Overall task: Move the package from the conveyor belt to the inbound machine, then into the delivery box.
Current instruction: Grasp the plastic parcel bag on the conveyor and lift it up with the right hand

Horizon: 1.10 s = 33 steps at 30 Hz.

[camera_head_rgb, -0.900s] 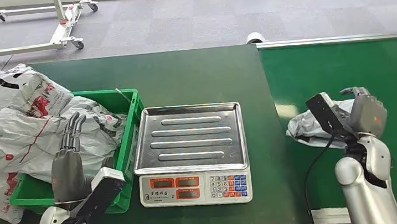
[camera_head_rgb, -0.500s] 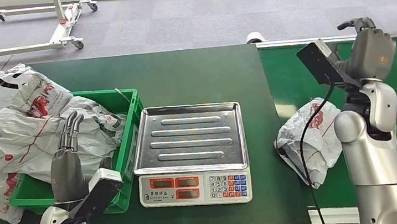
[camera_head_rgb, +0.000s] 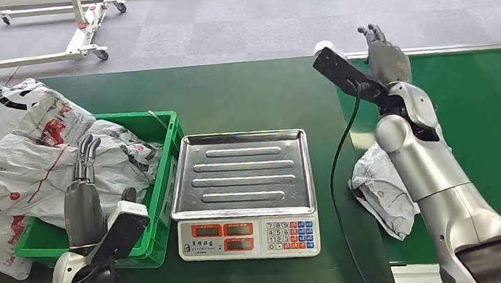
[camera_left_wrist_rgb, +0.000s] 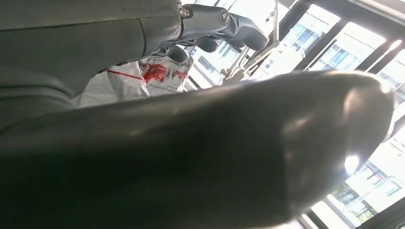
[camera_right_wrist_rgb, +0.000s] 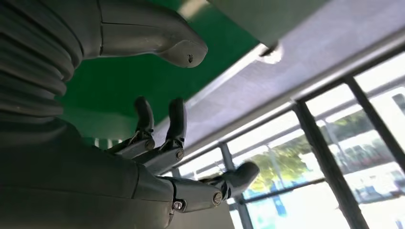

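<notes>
A crumpled grey package [camera_head_rgb: 378, 195] with red print lies at the near left edge of the green conveyor belt [camera_head_rgb: 497, 108], partly behind my right forearm. My right hand [camera_head_rgb: 385, 57] is raised well above and beyond it, fingers spread and upright, holding nothing; the right wrist view shows the same hand [camera_right_wrist_rgb: 181, 143] empty. The inbound machine, a scale with a steel tray [camera_head_rgb: 240, 167], stands bare to the left of the package. My left hand [camera_head_rgb: 83, 198] hovers over the green delivery box [camera_head_rgb: 162, 186], fingers straight, holding nothing. A package [camera_left_wrist_rgb: 157, 74] shows past its fingers.
Several grey packages [camera_head_rgb: 25, 165] fill the delivery box and spill over its left side. The scale's keypad and displays [camera_head_rgb: 247, 237] face the table's near edge. A black cable [camera_head_rgb: 338, 167] hangs from my right wrist. A wheeled white frame [camera_head_rgb: 75, 33] stands on the floor beyond.
My right hand left the package, rose and swung left and away. The package dropped and now lies nearer, at the belt's left edge. My left hand barely moved.
</notes>
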### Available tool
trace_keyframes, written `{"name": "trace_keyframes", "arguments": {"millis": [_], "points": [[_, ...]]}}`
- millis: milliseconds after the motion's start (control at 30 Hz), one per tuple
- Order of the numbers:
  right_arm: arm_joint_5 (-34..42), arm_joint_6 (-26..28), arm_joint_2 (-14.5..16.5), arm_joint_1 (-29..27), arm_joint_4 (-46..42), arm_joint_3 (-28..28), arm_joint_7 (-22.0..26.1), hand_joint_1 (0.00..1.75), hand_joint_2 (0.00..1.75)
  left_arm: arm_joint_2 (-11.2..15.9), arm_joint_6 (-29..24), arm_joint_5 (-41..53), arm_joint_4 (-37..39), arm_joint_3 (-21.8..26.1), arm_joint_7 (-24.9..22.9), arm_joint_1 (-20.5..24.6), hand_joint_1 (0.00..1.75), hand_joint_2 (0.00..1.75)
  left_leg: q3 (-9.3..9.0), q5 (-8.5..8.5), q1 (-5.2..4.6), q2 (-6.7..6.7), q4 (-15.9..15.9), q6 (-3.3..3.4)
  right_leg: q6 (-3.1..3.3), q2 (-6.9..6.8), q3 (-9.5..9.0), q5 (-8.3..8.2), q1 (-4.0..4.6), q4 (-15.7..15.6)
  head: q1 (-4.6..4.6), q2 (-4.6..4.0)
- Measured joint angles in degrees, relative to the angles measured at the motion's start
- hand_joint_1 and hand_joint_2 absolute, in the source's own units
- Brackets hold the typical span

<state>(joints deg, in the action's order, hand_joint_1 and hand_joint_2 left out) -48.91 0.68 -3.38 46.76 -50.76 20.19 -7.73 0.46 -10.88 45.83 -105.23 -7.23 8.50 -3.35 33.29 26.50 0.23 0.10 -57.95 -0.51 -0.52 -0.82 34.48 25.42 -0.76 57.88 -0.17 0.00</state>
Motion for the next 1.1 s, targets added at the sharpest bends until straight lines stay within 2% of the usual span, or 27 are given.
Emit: {"name": "trace_keyframes", "arguments": {"millis": [33,200,300,433,567,700,933,1067,1100], "points": [[-0.65,0.31,-0.26,-0.74,2.55,0.01,-0.82,0.00,0.00,0.02,0.11,0.14,0.11,0.00,-0.19,0.00,0.00,0.00,0.00,0.00,0.00,-0.03,-0.01,0.00,0.00,-0.02,-0.01,0.00,0.00,-0.01,-0.01,0.00],[-2.29,2.77,-3.03,-7.85,11.74,0.01,-2.75,0.00,0.00,0.43,0.21,0.50,0.23,0.00,-0.51,-0.12,0.00,0.00,0.10,0.07,-0.04,-0.26,-0.03,0.06,-0.06,-0.19,-0.01,0.05,-0.04,-0.05,0.01,0.00],[-4.99,1.70,-5.11,-12.07,13.15,0.01,-7.39,0.00,0.00,0.76,0.24,0.52,0.24,0.00,-0.63,-0.15,0.00,0.00,0.13,0.11,-0.05,-0.26,-0.04,0.08,-0.09,-0.18,0.06,0.07,-0.04,-0.08,0.00,0.00],[-11.04,0.18,-9.19,-19.98,10.02,-0.38,-13.34,0.00,0.00,1.18,0.38,0.60,0.29,0.00,-0.80,-0.45,0.00,0.00,0.17,0.19,-0.05,-0.41,-0.04,0.10,-0.15,-0.36,-0.01,0.18,-0.04,-0.10,0.01,0.00],[-13.05,-1.92,-11.92,-25.66,4.99,-1.95,-13.70,0.00,0.00,1.68,0.39,0.44,0.53,0.00,-0.82,-0.63,0.00,0.00,0.14,0.28,-0.04,-0.09,-0.03,0.07,-0.14,-0.12,0.06,0.18,-0.04,-0.09,0.00,0.00],[-13.53,-2.56,-12.55,-29.95,0.49,-4.56,-11.83,0.00,0.00,1.91,0.39,0.04,0.66,0.00,-0.88,-1.00,0.00,0.00,0.10,0.28,-0.04,-0.07,-0.03,0.07,-0.13,-0.06,0.04,0.18,-0.04,-0.09,0.01,0.00],[-13.51,-2.65,-11.27,-35.81,-3.80,-7.32,-11.46,0.00,0.00,2.19,0.39,-0.33,0.69,0.00,-1.14,-1.65,0.00,0.00,0.11,0.28,-0.04,-0.06,-0.02,0.07,-0.13,-0.04,0.04,0.19,-0.04,-0.09,0.00,0.00],[-13.35,-2.07,-10.83,-36.81,-4.45,-8.09,-11.09,0.00,1.75,2.25,0.48,-0.38,0.78,0.00,-1.12,-1.67,0.00,0.00,0.09,0.28,-0.04,-0.05,-0.03,0.07,-0.13,-0.04,0.04,0.18,-0.04,-0.09,0.01,0.00],[-13.25,-1.62,-10.58,-37.15,-4.55,-8.37,-10.79,0.00,1.75,2.26,0.56,-0.45,0.87,0.00,-1.11,-1.65,0.00,0.00,0.09,0.28,-0.04,-0.05,-0.03,0.07,-0.13,-0.04,0.04,0.18,-0.04,-0.09,0.01,0.00]]}}
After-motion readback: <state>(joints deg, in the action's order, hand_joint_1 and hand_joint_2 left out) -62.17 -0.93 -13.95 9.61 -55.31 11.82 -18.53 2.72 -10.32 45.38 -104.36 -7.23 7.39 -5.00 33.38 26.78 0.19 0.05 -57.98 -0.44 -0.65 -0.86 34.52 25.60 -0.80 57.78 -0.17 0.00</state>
